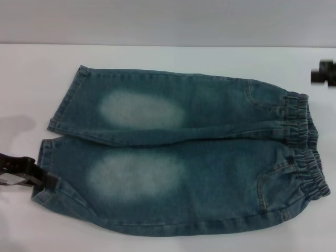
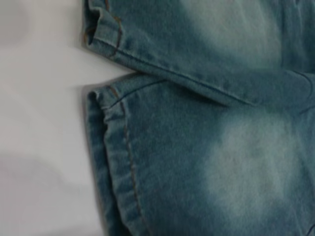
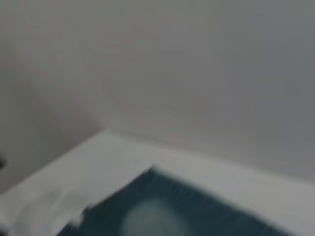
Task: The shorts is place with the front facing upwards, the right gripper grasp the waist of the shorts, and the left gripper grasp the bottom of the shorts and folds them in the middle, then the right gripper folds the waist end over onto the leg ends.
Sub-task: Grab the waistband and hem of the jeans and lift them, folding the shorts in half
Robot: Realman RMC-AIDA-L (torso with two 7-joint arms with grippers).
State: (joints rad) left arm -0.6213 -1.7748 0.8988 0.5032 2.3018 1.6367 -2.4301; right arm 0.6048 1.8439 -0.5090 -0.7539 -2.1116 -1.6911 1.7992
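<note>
The shorts (image 1: 184,157) lie flat and front up across the white bench (image 1: 157,55), filling most of its middle. The elastic waist (image 1: 304,142) points toward the bench's right edge, and the leg ends (image 1: 50,152) point toward its left edge. The left gripper (image 1: 44,181) sits at the bench's left edge, touching the hem of the nearer leg; whether its fingers are released or clenched cannot be told. The right gripper (image 1: 324,72) hovers near the far right corner, apart from the waist, its fingers' state unclear.
</note>
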